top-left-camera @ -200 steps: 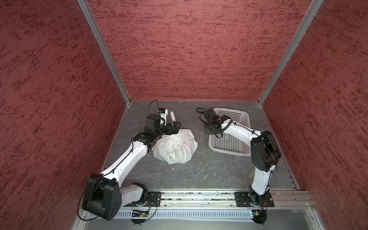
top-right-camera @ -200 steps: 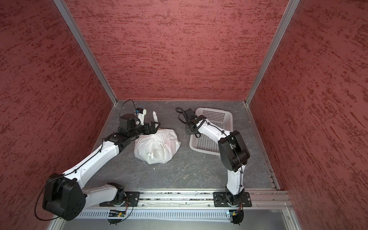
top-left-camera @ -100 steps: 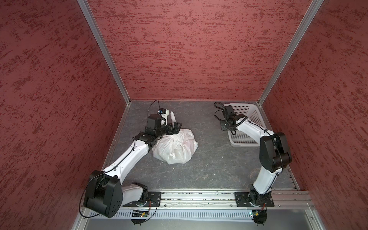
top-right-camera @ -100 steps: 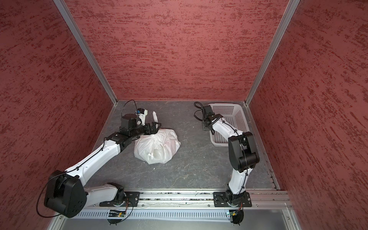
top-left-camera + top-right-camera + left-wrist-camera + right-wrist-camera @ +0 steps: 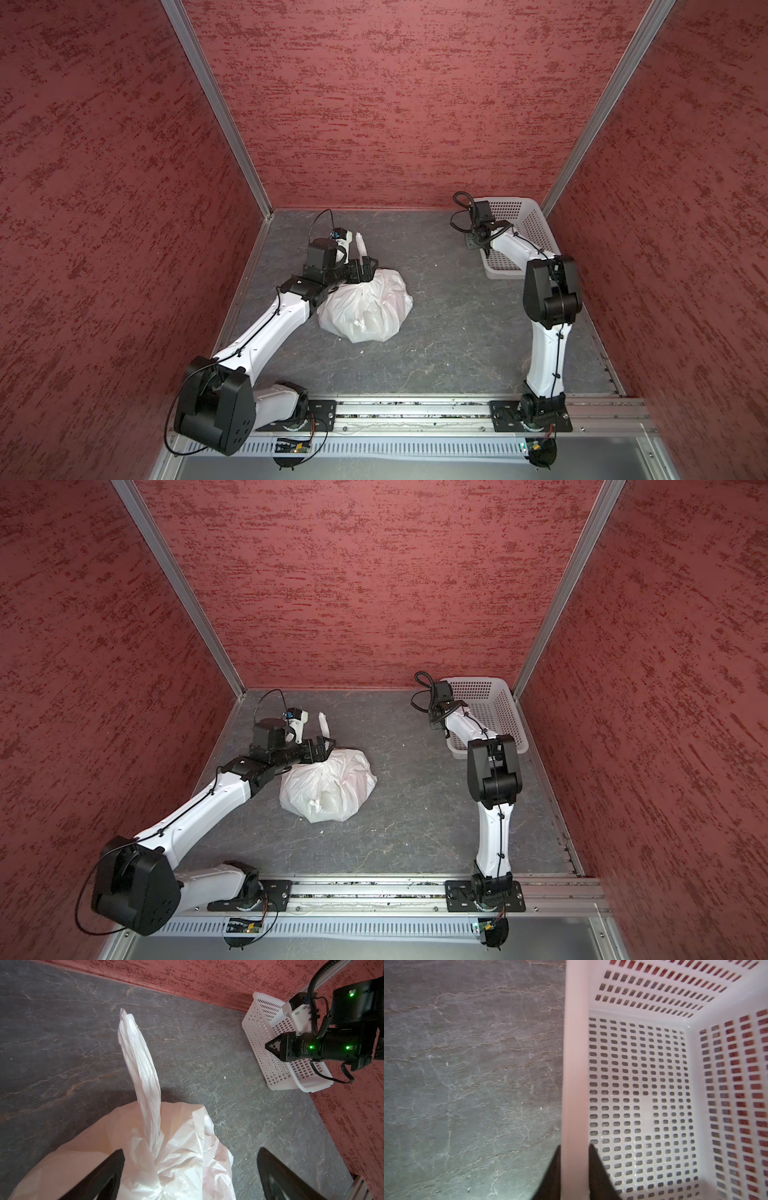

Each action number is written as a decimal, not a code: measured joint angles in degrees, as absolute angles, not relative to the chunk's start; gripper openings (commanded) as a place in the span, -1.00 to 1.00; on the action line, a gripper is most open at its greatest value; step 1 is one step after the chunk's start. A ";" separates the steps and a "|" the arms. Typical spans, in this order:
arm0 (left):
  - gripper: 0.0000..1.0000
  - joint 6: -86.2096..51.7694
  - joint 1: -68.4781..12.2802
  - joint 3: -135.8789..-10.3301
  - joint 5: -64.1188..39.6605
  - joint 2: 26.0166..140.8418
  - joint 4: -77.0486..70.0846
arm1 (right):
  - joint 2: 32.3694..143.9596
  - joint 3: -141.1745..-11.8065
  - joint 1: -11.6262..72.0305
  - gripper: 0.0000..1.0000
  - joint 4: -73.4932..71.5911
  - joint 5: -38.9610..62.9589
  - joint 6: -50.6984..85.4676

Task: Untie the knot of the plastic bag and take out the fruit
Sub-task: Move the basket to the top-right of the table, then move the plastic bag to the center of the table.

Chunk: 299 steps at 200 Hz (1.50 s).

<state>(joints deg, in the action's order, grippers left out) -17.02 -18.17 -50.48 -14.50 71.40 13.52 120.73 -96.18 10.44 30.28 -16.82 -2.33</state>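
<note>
We've got a dark grey tabletop (image 5: 449, 332) here, stone-look, with pale veins running all over it and a few tiny white specks. Sitting straight on it are the plastic bag (image 5: 370, 307), crumpled and white, left of centre, and a white perforated basket (image 5: 536, 224) tucked into the far right corner. Bag and basket are well apart. A metal rail (image 5: 415, 409) runs along the near edge.

Top views overlook everything; both close wrist views catch the basket (image 5: 261, 1022).
</note>
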 measured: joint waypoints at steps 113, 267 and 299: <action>0.80 -14.31 -25.47 -57.98 -7.29 77.69 33.10 | 102.85 -93.14 15.77 0.38 34.09 -14.55 0.38; -1.00 -18.11 -37.50 -75.57 -9.54 92.82 35.86 | 88.51 -73.45 18.76 0.44 35.16 -11.31 7.29; -0.43 -21.10 -41.10 -81.58 -12.16 99.20 35.77 | 87.81 -72.47 18.76 0.47 34.63 -9.56 8.01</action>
<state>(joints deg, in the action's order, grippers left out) -21.10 -41.10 -81.58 -12.16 99.20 35.77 87.81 -72.47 18.76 34.63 -9.56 8.01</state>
